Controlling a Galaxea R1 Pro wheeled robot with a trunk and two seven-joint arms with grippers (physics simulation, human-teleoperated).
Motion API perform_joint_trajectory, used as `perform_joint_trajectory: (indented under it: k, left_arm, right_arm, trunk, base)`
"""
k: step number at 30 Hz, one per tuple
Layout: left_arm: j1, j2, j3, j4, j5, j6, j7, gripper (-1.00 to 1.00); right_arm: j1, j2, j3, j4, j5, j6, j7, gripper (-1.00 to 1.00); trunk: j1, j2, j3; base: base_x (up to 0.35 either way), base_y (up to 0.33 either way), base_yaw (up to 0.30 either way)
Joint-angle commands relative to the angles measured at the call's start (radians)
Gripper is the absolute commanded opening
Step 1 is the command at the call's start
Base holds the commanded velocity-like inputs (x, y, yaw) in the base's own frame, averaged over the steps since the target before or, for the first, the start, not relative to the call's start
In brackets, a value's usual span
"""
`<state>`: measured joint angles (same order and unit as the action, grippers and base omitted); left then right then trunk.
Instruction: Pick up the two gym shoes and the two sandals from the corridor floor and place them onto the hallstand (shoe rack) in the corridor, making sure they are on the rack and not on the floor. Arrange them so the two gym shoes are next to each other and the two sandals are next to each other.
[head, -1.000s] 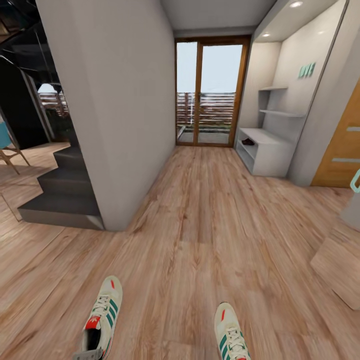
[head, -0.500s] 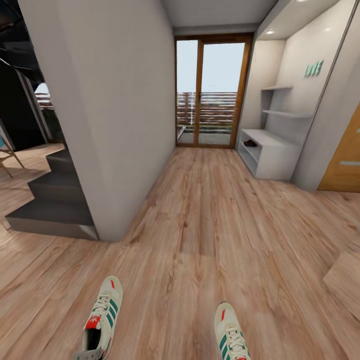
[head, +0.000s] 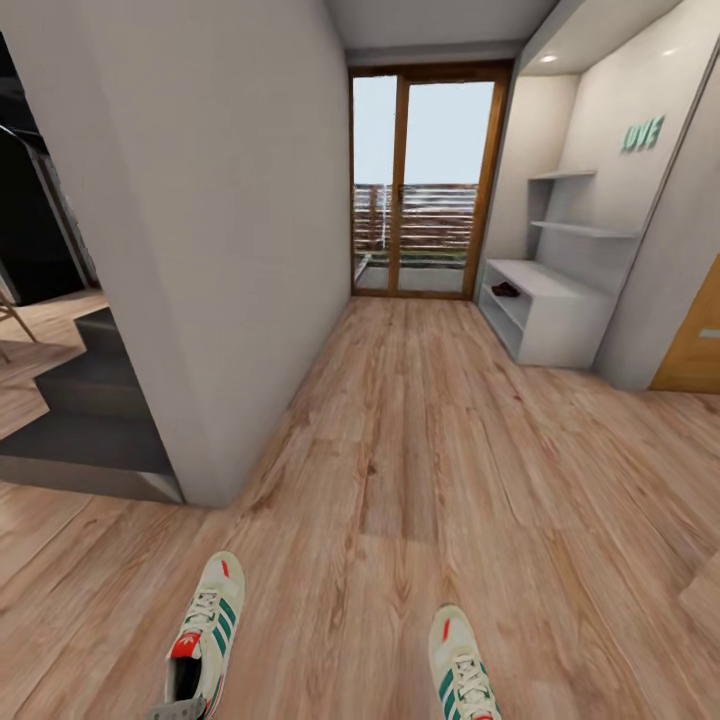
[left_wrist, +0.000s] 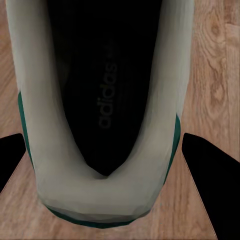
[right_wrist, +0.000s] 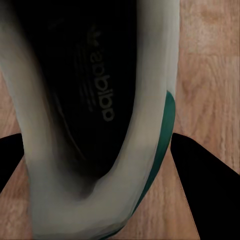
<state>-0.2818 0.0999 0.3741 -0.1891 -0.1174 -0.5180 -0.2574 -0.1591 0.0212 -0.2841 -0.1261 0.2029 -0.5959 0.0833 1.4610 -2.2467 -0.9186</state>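
Each cream-white lace-up gym shoe with green stripes, left (head: 203, 640) and right (head: 460, 668), is pinched at the heel between dark fingers (left_wrist: 212, 187) (right_wrist: 200, 175). Drive straight up the wood-plank corridor floor (head: 420, 470) toward the pale grey hallstand (head: 555, 320); keep both level.

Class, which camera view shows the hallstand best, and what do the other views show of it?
The head view: the hallstand stands whole along the corridor's right wall, bench and upper shelves visible. The wrist views show nothing of it; each looks into a gym shoe above floor planks.
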Motion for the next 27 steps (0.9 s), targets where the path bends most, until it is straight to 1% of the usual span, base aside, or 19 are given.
perform_joint_trajectory:
  k: [1, 27]
  left_arm:
    - [-0.001, 0.0, 0.009, 0.001, -0.01, -0.004, -0.005, -1.0]
    - [-0.001, 0.0, 0.009, 0.0, -0.011, -0.005, -0.005, -1.0]
  right_arm:
    - [0.0, 0.0, -0.009, 0.0, 0.004, -0.002, 0.007, -1.0]
    - [0.0, 0.0, -0.009, 0.0, 0.004, -0.002, 0.007, -1.0]
  trunk:
    - [0.0, 0.0, -0.001]
    - [0.0, 0.0, -0.001]
  base:
    - [0.34, 0.0, 0.0]
    - [0.34, 0.0, 0.0]
